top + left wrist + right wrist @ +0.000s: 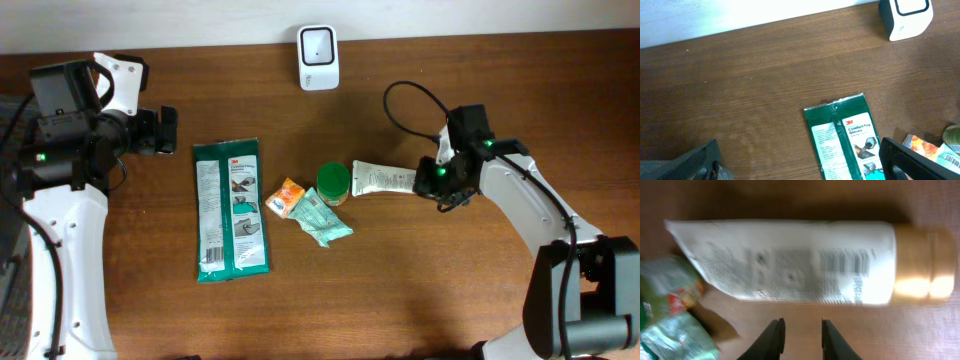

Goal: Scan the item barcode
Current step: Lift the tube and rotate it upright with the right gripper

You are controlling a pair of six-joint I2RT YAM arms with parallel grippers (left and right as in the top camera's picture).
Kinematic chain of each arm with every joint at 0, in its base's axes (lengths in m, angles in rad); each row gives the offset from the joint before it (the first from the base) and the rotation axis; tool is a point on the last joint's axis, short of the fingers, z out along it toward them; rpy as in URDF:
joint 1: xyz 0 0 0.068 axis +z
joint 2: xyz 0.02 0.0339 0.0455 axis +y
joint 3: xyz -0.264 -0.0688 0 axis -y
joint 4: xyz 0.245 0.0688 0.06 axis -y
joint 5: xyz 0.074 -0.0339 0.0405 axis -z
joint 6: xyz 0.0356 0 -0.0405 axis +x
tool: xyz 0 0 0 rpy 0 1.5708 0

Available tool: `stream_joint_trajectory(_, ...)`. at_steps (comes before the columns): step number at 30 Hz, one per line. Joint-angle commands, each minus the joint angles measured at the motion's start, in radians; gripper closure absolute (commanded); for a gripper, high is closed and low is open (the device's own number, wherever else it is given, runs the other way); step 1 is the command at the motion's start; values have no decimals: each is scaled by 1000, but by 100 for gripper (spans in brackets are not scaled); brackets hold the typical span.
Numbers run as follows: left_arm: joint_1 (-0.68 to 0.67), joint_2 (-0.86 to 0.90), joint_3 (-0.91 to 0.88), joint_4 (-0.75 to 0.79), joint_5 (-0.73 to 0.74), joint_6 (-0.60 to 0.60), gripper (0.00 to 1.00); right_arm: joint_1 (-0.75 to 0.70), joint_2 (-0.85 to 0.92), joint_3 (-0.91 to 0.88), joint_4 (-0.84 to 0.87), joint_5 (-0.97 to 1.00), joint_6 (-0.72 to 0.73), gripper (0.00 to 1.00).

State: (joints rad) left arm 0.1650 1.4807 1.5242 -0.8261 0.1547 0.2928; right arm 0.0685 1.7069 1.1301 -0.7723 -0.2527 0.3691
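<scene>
**White tube lies barcode-up, clear of the right jaws**

Nearest the front edge, well in front of the white box-shaped barcode scanner (318, 57) and to its left, a flat green plastic packet (231, 208) lies face up. Its label reads "3M" and "Comfort Grip Gloves".

Further back, straight in front of the scanner, three small things sit bunched together. They are a pale green crinkled sachet (325, 220), a small orange packet (287, 197) and a round green-lidded jar (333, 184). Their print is too small to read.

In front of the scanner and to its right, the white squeeze tube with a gold cap (790, 262) lies flat on its side. Its crimped end is just beside the jar. A barcode faces up near the cap; the rest of the print is blurred.

The right gripper (801, 326) is at the tube's cap end. Its jaws are slightly parted and grip nothing, and the tube lies just past the fingertips, not between them. Well to the scanner's left, the left gripper (799, 150) has its jaws spread wide and empty.

The dark brown wood-grain tabletop (420, 290) meets a pale wall (500, 15) just behind the scanner.

In all there are two arms, one scanner and five items: one tube, one jar and three packets.
</scene>
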Motion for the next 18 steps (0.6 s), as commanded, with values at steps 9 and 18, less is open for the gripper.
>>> stream_joint_trajectory(9, 3, -9, 15, 2, 14, 12, 1, 105, 24, -38, 101, -61, 360, 24)
stream_joint_trajectory(18, 3, -9, 15, 2, 14, 12, 1, 278, 114, -46, 283, 183, 621, 31)
